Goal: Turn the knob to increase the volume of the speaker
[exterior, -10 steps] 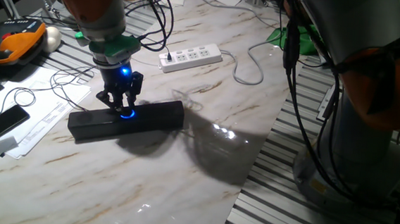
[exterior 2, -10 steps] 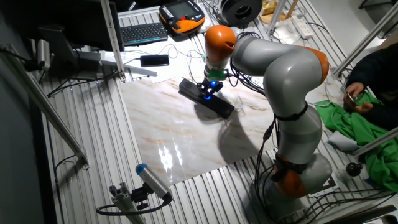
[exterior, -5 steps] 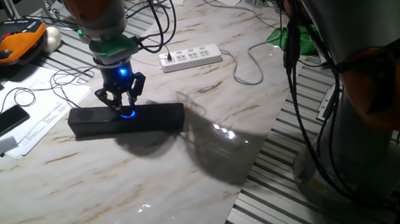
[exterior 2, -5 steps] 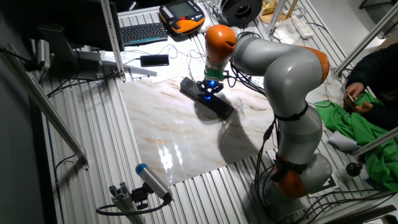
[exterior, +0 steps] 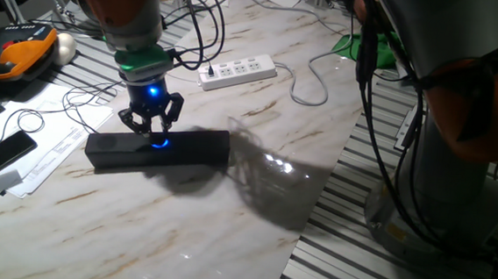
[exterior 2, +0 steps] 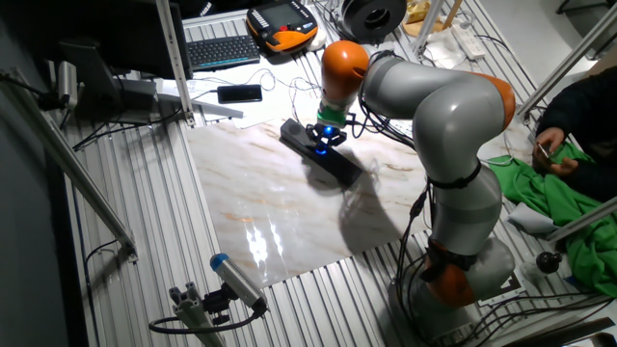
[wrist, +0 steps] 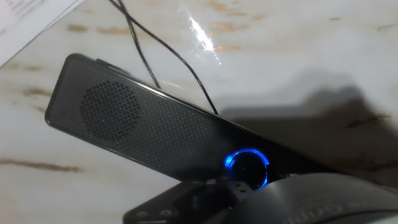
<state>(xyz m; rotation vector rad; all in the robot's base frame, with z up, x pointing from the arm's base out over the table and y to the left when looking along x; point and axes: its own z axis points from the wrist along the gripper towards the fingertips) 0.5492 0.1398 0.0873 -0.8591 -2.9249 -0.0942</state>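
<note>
While the two-finger gripper point(exterior: 150, 131) sits right on the small round blue-ringed knob point(exterior: 159, 141), its fingers straddle it; whether they pinch it, can't tell. Knob is mid-bar on the long slim black speaker point(exterior: 191, 147), lying flat on the marble table point(exterior: 225, 226), white power strip point(exterior: 237, 70) at its 1 o'clock. Approach looks done; the volume-up rotation likely remains.

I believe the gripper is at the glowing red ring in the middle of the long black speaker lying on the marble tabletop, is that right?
Not quite: the ring of the knob glows blue, not red, as the hand view shows plainly. The rest holds: the gripper is at that knob in the middle of the long black speaker, which lies on the marble tabletop.
</note>
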